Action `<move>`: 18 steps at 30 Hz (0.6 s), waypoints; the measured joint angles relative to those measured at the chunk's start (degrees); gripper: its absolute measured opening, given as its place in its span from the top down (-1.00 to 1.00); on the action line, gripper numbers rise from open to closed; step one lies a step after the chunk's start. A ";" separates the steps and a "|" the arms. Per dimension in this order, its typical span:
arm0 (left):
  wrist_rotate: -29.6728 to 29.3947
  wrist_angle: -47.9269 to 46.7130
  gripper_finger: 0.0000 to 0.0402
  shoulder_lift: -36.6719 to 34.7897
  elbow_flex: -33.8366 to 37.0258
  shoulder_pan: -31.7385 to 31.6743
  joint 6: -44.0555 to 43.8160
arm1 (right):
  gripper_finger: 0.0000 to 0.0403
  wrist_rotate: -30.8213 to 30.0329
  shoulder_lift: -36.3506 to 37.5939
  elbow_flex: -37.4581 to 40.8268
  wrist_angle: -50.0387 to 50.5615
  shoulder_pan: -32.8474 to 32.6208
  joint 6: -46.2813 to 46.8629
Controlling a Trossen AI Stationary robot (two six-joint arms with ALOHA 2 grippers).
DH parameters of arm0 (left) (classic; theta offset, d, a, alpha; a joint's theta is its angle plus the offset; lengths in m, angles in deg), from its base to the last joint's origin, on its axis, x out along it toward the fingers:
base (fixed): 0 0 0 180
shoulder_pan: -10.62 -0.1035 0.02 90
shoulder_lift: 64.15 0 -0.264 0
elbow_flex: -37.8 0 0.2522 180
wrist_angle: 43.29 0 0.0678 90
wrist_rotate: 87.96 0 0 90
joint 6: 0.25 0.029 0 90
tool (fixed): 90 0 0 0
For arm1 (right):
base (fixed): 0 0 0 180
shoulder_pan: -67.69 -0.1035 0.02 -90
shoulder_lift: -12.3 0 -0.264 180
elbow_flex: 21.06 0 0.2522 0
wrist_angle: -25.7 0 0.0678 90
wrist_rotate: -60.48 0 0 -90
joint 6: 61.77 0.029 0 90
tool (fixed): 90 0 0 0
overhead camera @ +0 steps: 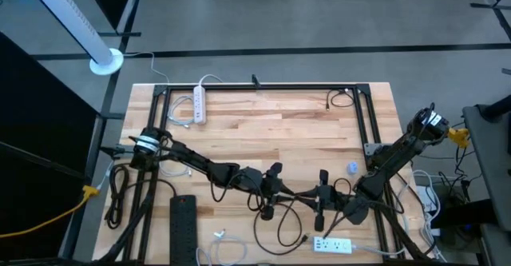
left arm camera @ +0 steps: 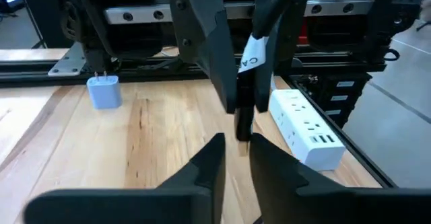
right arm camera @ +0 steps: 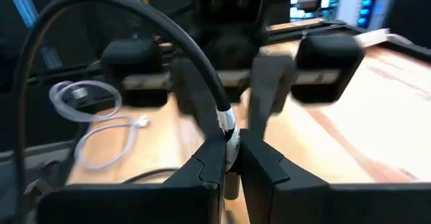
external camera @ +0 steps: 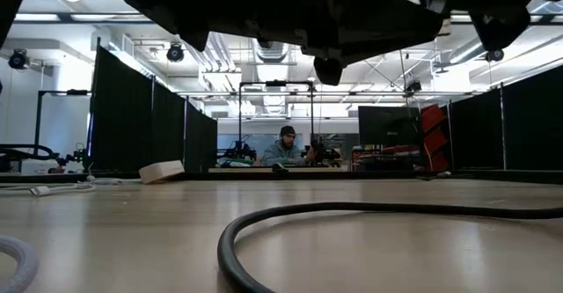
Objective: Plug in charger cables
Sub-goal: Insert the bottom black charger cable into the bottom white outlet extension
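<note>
From above, both arms met low over the near half of the table [overhead camera: 271,130]. The left gripper [overhead camera: 270,192] and right gripper [overhead camera: 321,198] faced each other, with a black cable [overhead camera: 281,218] looping on the wood between and below them. A white strip [overhead camera: 333,244] lay just beside the right gripper, likely the socket meant for the plug.

At table height, the black cable [external camera: 352,212] curved across the wood under the dark arms; a person [external camera: 286,149] sat far behind.

From the left wrist, its fingers [left arm camera: 209,163] stood nearly closed with a narrow gap, holding nothing visible. The right gripper hung ahead, pinching the tagged cable end [left arm camera: 244,120] upright, probably for a handover. The white strip [left arm camera: 306,126] lay beside it and a blue adapter [left arm camera: 104,91] stood well apart.

From the right wrist, its fingers [right arm camera: 259,160] clamped the black cable [right arm camera: 225,126] at its white band. A white cable [right arm camera: 108,126] lay coiled nearby.
</note>
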 joint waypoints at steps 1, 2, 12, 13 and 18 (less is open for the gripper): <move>0.03 -0.46 0.62 -0.68 0.00 0.23 0.76 | 0.92 0.11 -0.02 0.00 0.11 -0.94 -0.02; 0.08 -1.53 0.58 -1.61 0.00 0.43 1.65 | 0.92 0.14 -0.02 0.00 0.19 -1.93 0.00; -0.86 -11.26 0.36 -8.45 0.25 2.55 7.01 | 0.92 0.30 -2.68 0.01 0.38 -13.12 -2.02; -1.39 -11.29 0.36 -8.46 0.27 2.51 7.01 | 0.92 0.32 -3.78 0.02 0.37 -13.84 -1.30; -1.91 -11.71 0.41 -8.44 0.42 2.49 7.00 | 0.92 0.25 -11.08 -0.07 -3.34 -16.18 4.23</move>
